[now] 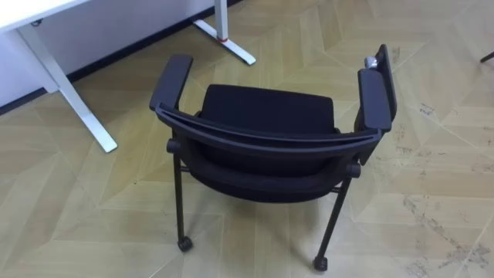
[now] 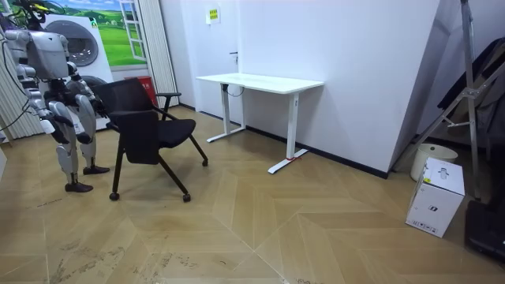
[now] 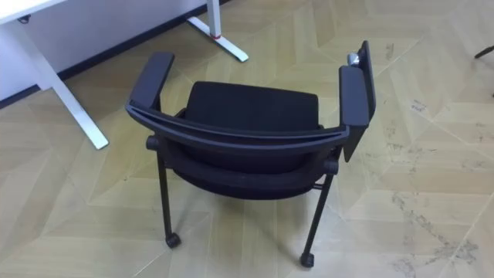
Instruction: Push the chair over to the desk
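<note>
A black chair (image 1: 266, 127) on castors stands right before me with its curved backrest (image 1: 262, 140) nearest and its seat facing away toward the white desk. It has one padded armrest on each side, left armrest (image 1: 174, 81) and right armrest (image 1: 374, 96). In the room view I stand just behind the chair (image 2: 150, 134) at the view's left. My right hand (image 2: 65, 130) and left hand (image 2: 88, 122) hang low by my body, a little short of the backrest.
A white desk (image 1: 38, 15) stands ahead on the left, with a leg (image 1: 77, 108) and a floor foot (image 1: 228, 42) close to the chair. The room view shows the desk (image 2: 260, 82) against the wall, a white box (image 2: 436, 197) and a ladder (image 2: 465, 87) far right.
</note>
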Tool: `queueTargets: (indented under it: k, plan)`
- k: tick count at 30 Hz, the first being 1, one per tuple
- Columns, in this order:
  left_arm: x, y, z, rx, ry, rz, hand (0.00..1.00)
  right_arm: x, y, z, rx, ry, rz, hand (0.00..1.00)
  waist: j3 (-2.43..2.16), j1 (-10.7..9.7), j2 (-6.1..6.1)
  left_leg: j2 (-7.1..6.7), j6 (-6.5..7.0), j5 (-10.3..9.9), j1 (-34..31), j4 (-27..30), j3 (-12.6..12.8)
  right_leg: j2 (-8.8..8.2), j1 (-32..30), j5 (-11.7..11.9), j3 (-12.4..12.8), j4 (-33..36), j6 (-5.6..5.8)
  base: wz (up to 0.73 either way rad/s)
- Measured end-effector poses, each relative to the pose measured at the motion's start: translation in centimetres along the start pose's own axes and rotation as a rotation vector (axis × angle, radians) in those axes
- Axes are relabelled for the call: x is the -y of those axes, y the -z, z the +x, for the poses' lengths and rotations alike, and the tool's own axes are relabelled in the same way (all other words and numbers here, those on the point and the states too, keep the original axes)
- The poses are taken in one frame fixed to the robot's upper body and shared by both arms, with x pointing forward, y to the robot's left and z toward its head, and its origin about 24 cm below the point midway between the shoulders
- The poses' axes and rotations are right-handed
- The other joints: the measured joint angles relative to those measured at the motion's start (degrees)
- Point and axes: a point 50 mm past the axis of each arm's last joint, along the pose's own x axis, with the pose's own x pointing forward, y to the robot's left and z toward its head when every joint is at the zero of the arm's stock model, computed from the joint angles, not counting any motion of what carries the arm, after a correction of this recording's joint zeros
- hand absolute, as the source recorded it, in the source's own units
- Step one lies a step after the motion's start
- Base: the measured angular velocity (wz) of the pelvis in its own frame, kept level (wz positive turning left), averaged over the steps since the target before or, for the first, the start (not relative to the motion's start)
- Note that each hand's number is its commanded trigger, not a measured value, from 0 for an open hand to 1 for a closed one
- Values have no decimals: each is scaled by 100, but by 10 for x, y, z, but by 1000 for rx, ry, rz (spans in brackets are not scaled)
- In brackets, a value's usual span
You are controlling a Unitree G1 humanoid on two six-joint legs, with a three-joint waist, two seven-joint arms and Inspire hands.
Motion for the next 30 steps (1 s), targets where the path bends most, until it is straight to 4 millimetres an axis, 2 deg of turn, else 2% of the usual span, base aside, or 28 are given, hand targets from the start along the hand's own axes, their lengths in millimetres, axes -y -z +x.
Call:
queueTargets:
  k: [8,30]
  plan:
    - [0,0,0,1,-6,5,0,-1,0,0,8,-14,-10,0,3,61,26,31,-17,-11,34,-31,77,40,-39,12,89,-3,-15,-5]
    - [2,-1,0,8,-21,18,0,-1,-2,0,13,-1,-22,0,18,64,31,51,-29,-19,24,-34,105,59,-35,23,90,-7,-29,-1]
